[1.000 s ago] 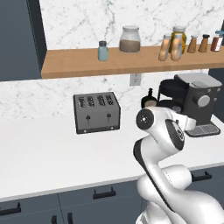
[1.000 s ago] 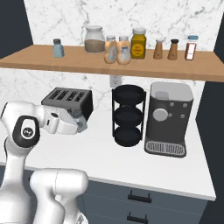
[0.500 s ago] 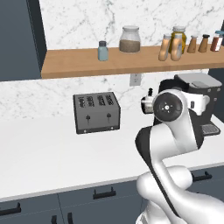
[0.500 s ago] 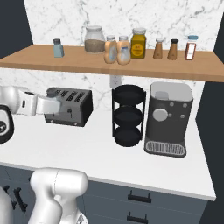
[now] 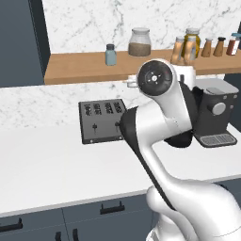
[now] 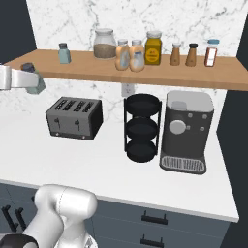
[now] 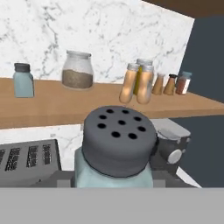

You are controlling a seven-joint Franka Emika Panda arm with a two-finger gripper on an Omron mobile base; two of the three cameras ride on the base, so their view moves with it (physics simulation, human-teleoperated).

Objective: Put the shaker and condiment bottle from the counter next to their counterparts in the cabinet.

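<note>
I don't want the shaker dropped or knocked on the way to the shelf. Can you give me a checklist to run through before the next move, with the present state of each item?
1. Shaker held in the claw: ok, it sits between the fingers, cap up.
2. Shaker upright: ok in the hand view.
3. Shaker lifted off the counter: ok, it hangs in front of the toaster.
4. Twin shaker on the cabinet located: ok, it stands at the left end.
5. Free board beside the twin: ok, bare wood between it and the glass jar.
6. Height enough to pass the board's front edge: not ok, the held shaker looks level with it.
</note>
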